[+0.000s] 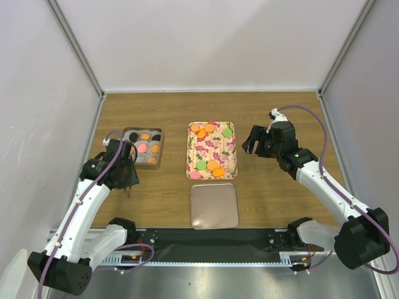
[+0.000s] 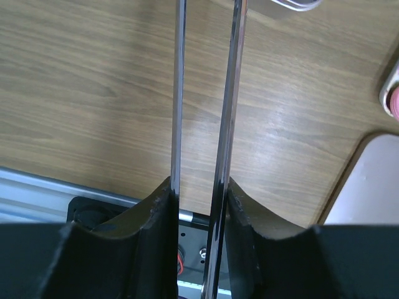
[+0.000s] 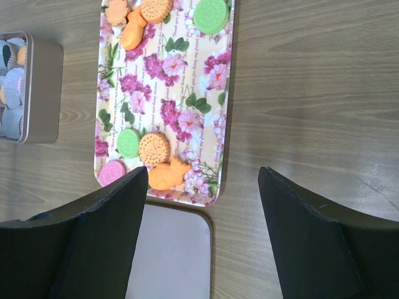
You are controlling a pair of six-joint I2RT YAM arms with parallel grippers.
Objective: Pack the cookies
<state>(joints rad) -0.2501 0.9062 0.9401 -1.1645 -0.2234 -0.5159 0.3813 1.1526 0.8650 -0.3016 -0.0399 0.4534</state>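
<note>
centre of the wooden surface (image 1: pixel 280 205): floral tray (image 1: pixel 212 149) strewn with cookies (image 1: pixel 212 166), mostly orange, some green and pink. just nearer, not touching, a plain metal lid (image 1: pixel 214 205). further left, a tin (image 1: pixel 138 129) of paper cups, several filled. left end effector (image 1: pixel 127 182) by the tin's near left corner; right end effector (image 1: pixel 252 144) right of the tray.

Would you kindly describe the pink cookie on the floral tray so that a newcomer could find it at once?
Find the floral tray in the middle of the wooden table, just beyond the square metal lid. Go to its near-left corner. The pink cookie lies there beside a green cookie; it is the only pink disc on the tray.
</note>
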